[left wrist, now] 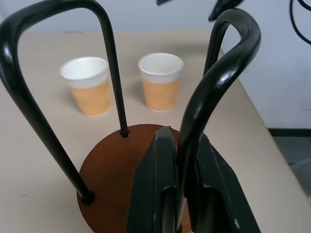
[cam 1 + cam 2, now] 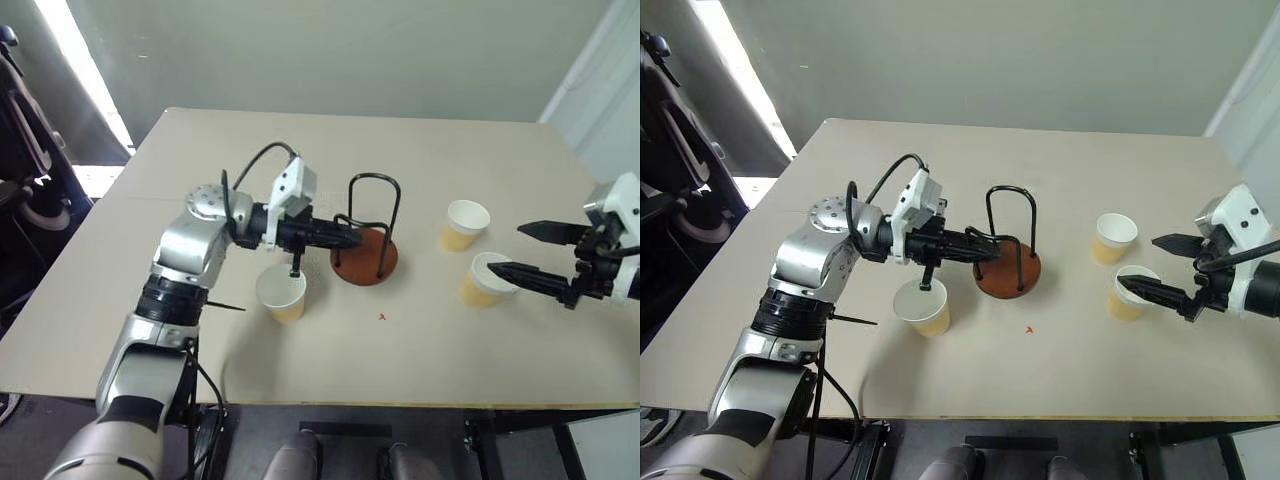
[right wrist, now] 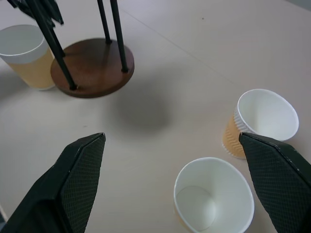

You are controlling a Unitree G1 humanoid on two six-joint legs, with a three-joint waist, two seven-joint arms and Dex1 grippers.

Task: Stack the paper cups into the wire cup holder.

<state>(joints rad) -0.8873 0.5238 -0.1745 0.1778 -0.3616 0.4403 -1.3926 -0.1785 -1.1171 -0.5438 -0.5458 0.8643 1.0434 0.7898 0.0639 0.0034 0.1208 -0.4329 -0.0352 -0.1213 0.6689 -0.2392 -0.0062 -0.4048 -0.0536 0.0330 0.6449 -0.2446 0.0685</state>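
My left gripper [image 2: 350, 240] is shut on one black wire loop of the wire cup holder [image 2: 364, 256], whose reddish-brown disc base [image 1: 116, 165] hangs slightly tilted, its shadow apart from it on the table. One paper cup [image 2: 282, 294] stands upright just below my left hand. Two more paper cups [image 2: 466, 224] [image 2: 486, 279] stand upright to the right of the holder. My right gripper [image 2: 505, 249] is open and hovers above them, with the nearer cup [image 3: 214, 199] below and between its fingers [image 3: 73, 179], touching nothing.
The beige table [image 2: 420, 370] ends close to me at its front edge and at a side edge on the left. A small red mark [image 2: 382, 317] lies in front of the holder. Dark equipment [image 2: 25, 150] stands off the table's left side.
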